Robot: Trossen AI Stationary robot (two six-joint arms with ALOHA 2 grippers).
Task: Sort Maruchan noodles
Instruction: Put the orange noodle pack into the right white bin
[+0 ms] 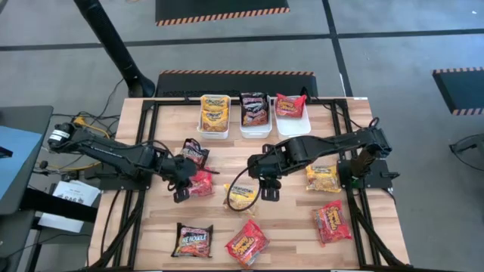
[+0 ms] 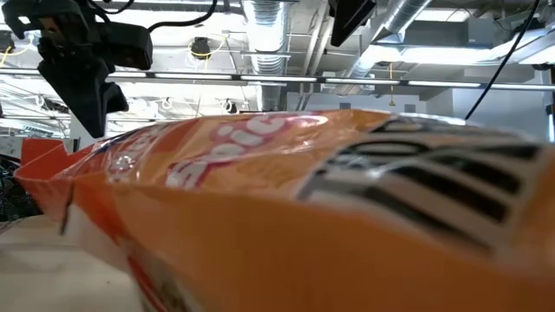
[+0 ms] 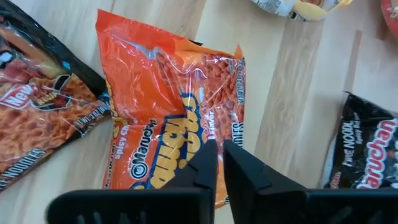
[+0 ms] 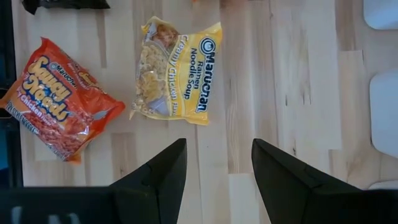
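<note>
A pale wooden table on a grey floor carries the whole scene, with three white bins in a row at its far edge.

The left gripper sits left of the table's middle. In the left wrist view its fingers stand almost together over the near edge of a red packet; whether they pinch the wrapper cannot be told. Just beyond that packet, on the far side, lies a dark packet.

The right gripper hangs near the table's middle with its jaws half open and nothing between them. A yellow packet lies on the wood just to its left and slightly nearer.

Farther out, a second yellow packet lies to the right, under the right arm. Along the near edge lie a black packet at the left, a red one in the middle and another red one at the right.

The far bins each hold packets: yellow in the left one, dark in the middle one, red in the right one. The low view is almost filled by an orange-red wrapper right at the lens.
</note>
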